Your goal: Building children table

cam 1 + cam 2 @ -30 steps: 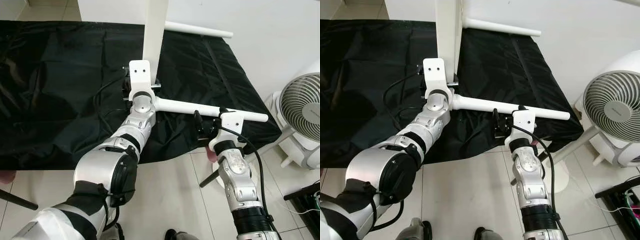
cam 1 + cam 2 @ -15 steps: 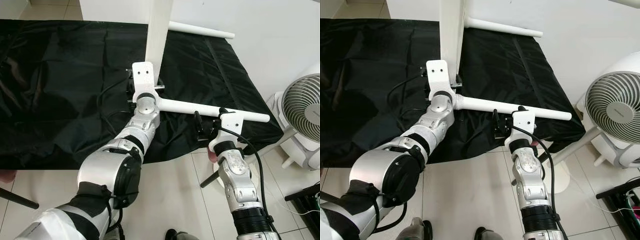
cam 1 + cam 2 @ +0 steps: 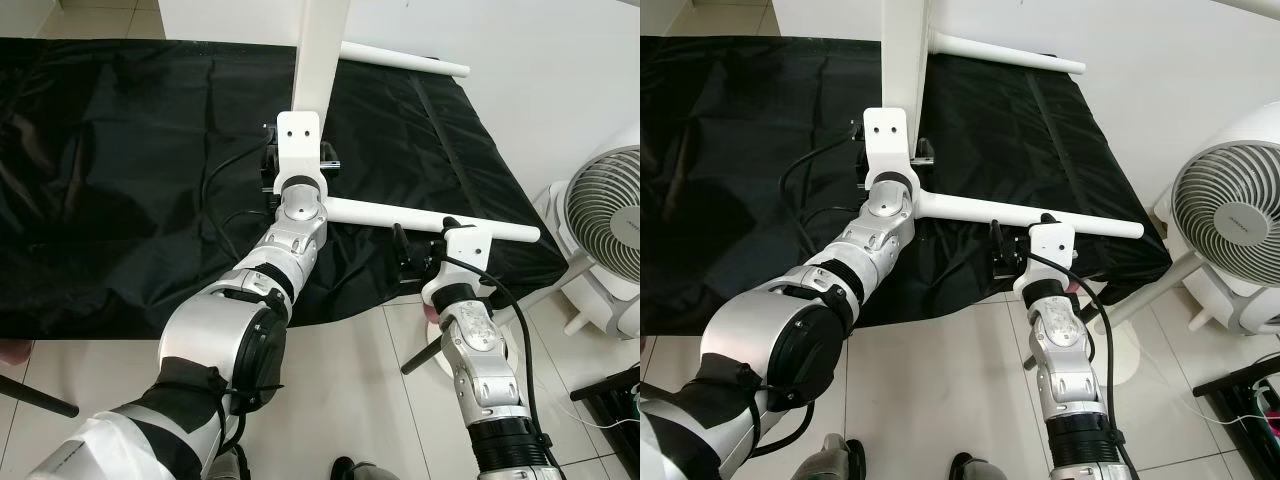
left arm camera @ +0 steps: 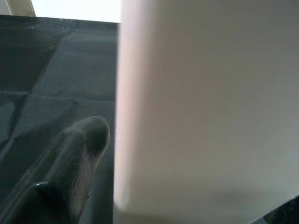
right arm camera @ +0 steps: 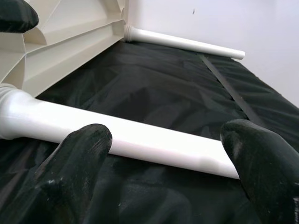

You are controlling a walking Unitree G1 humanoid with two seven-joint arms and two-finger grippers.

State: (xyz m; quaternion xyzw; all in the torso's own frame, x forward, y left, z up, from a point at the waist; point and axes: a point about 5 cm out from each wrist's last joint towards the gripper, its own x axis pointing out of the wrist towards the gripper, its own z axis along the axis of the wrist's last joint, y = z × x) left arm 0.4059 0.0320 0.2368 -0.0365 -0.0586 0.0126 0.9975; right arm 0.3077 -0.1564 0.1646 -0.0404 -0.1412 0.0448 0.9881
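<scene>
The white table top point(image 3: 322, 50) stands on its edge over the black cloth point(image 3: 120, 170). Two white legs stick out from it to the right, a near leg point(image 3: 430, 218) and a far leg point(image 3: 405, 62). My left gripper point(image 3: 298, 168) is at the panel's lower edge. In the left wrist view one black finger point(image 4: 77, 158) lies against the white panel point(image 4: 205, 116), so the gripper is shut on it. My right gripper point(image 3: 422, 245) stands open just on my side of the near leg point(image 5: 140, 140), with its fingers point(image 5: 79, 158) spread wide and apart from it.
A white fan point(image 3: 605, 230) on a round base stands at the right on the tile floor point(image 3: 350, 390). The white wall point(image 3: 560, 70) runs behind the cloth's right edge. A black rod point(image 3: 35, 400) lies at the lower left.
My left arm has shifted a little to the right and forward with the table top, which now stands straighter. The right gripper has hardly moved.
</scene>
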